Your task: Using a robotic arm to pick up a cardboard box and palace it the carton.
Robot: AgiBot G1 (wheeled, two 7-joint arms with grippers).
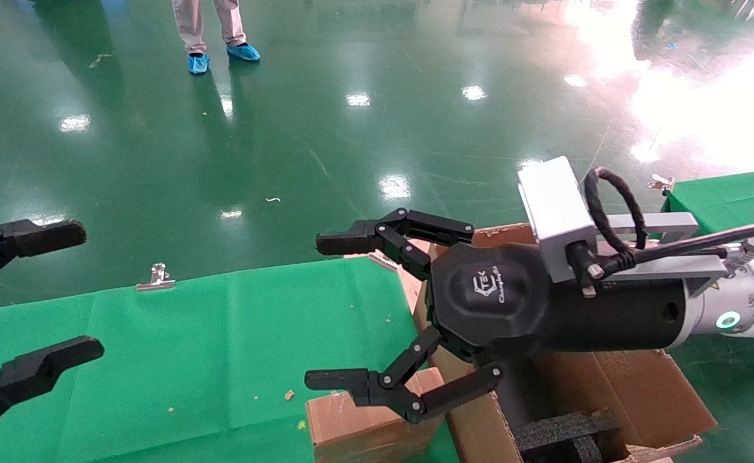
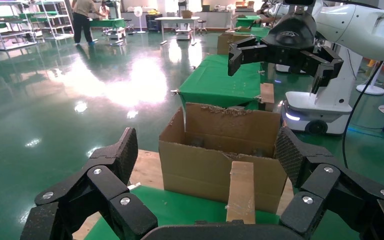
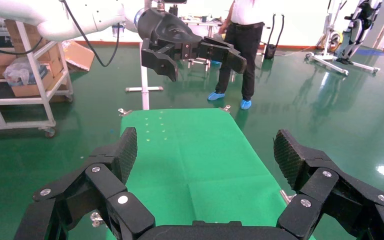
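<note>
Nearest the head camera, the right gripper (image 1: 325,312) of the robotic arm (image 1: 608,302) reaches in from the right, its black wrist lying level over the carton (image 1: 641,392). Its jaws are spread wide with nothing between them, one finger high and one low, the lower finger (image 1: 335,379) hanging well above the cardboard box (image 1: 364,427).

That box lies flat on the green cloth of the table (image 1: 190,341), right against the near wall of the carton. From the left wrist view its long axis runs straight toward the carton, one short end pointing at the carton wall (image 2: 200,170) and the other toward the left gripper; a strip of clear tape shows on its top (image 2: 241,192).

On the robot's left, the left gripper (image 1: 10,308) is held over the edge of the table, well apart from the box, its jaws also wide apart and empty.

Standing with its flaps up and ragged edges along the rim, the carton shows black foam inserts (image 1: 563,431) inside. A metal clip (image 1: 156,278) bites the far edge of the cloth. A person's legs in blue shoe covers (image 1: 222,56) stand on the glossy green floor.
</note>
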